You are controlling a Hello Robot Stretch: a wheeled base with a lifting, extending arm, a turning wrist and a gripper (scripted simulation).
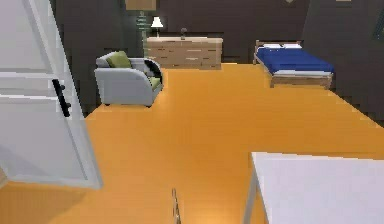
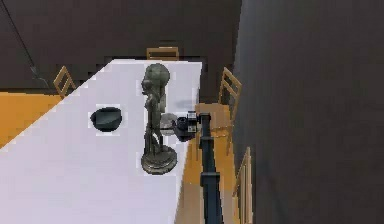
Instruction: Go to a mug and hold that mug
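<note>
My fingers [image 2: 177,126] end right against the statue [image 2: 155,115] on the table [image 2: 90,170], so I cannot tell whether they hold anything. My arm [image 2: 208,175] is cut off by the picture's bottom edge. The dark round thing [image 2: 107,120] left of the statue is a bowl. The far chair [image 2: 163,52] is half hidden behind the table.

I am inside a home, a furnished living space with an orange floor [image 1: 200,130]. Ahead I see a wooden bed with a blue cover [image 1: 293,62], a grey armchair with a green cushion [image 1: 128,78] and a low light-wood dresser [image 1: 184,52] carrying a small white-shaded lamp [image 1: 157,23]. At my side stands a long white dining table [image 2: 70,160] with wooden chairs [image 2: 163,53] around it and a grey-green statue of a standing figure [image 2: 156,118] on top.
</note>
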